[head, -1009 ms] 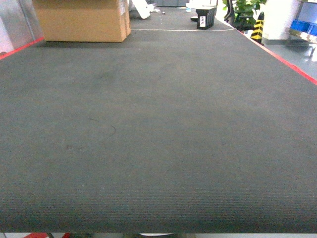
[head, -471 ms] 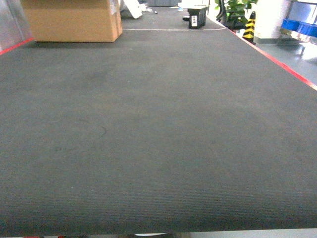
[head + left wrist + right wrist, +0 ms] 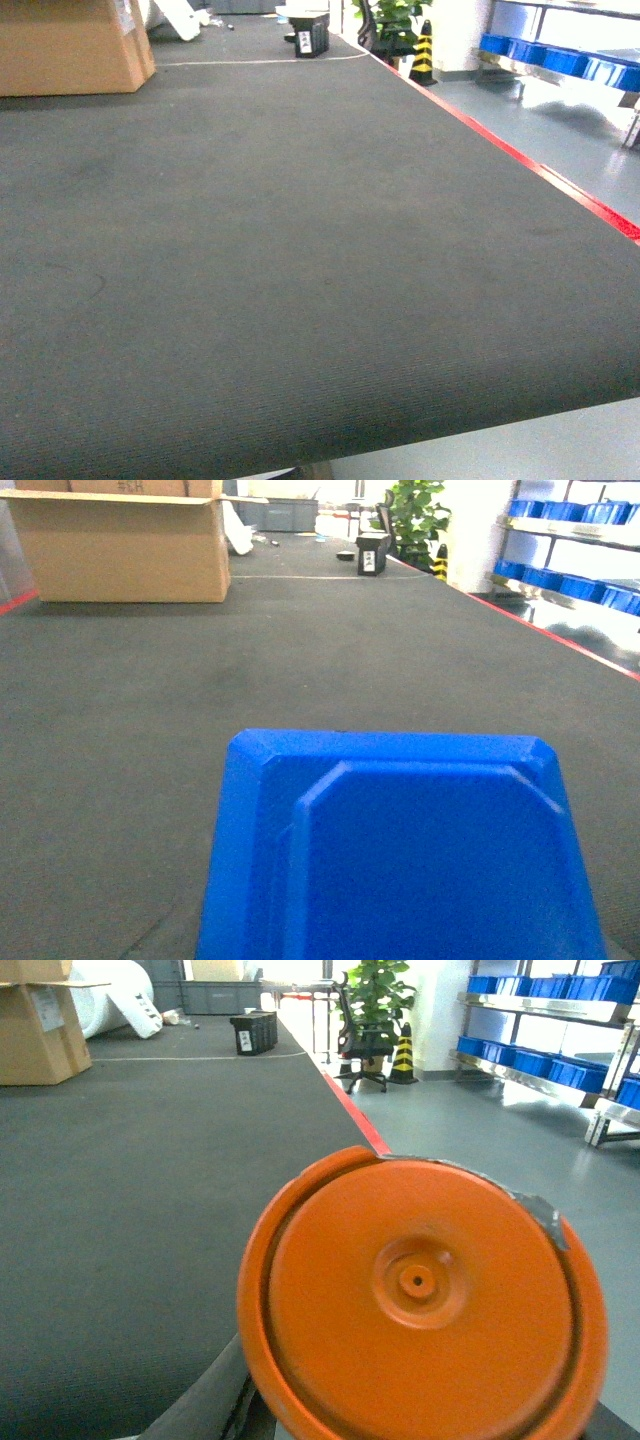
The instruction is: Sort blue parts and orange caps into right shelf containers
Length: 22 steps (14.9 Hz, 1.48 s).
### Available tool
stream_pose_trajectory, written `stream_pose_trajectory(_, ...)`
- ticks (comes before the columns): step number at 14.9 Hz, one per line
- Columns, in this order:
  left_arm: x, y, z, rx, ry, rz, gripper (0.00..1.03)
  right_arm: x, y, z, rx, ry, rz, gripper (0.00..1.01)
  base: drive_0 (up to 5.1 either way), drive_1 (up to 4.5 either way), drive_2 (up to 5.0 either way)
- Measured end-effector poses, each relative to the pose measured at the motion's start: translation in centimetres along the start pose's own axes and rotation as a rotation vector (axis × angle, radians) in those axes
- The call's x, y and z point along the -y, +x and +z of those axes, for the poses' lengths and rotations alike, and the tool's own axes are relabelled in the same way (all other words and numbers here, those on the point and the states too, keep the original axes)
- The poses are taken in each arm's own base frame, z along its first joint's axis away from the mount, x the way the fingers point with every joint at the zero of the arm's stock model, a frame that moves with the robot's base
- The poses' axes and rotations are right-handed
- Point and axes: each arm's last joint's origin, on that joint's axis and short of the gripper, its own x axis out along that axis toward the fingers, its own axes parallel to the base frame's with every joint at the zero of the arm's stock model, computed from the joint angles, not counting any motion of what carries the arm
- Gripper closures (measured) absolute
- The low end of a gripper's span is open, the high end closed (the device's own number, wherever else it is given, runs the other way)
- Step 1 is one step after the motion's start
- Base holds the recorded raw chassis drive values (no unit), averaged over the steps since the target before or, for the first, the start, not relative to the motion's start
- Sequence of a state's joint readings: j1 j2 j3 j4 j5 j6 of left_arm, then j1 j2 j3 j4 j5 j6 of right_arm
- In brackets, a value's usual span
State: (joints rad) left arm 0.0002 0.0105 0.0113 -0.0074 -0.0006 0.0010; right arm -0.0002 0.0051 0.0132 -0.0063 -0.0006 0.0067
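The blue part (image 3: 400, 855) fills the lower middle of the left wrist view: a glossy, flat panel with chamfered top corners and a raised inner panel of the same outline. It sits in front of the dark mat (image 3: 300, 650).

The orange cap (image 3: 420, 1295) fills the lower right wrist view, its face towards the camera: round, with a raised rim, a small central boss and a hole.

Blue containers (image 3: 525, 1060) stand in rows on shelves right of the mat, beyond its red edge.
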Motion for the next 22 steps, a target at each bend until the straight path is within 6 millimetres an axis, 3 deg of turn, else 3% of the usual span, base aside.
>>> stream_pose_trajectory(22, 0.00, 0.00, 0.00, 0.000, 0.000, 0.000, 0.61, 0.00, 0.00, 0.00, 0.000, 0.000, 0.000, 0.55, -1.4, -1.36, -1.4)
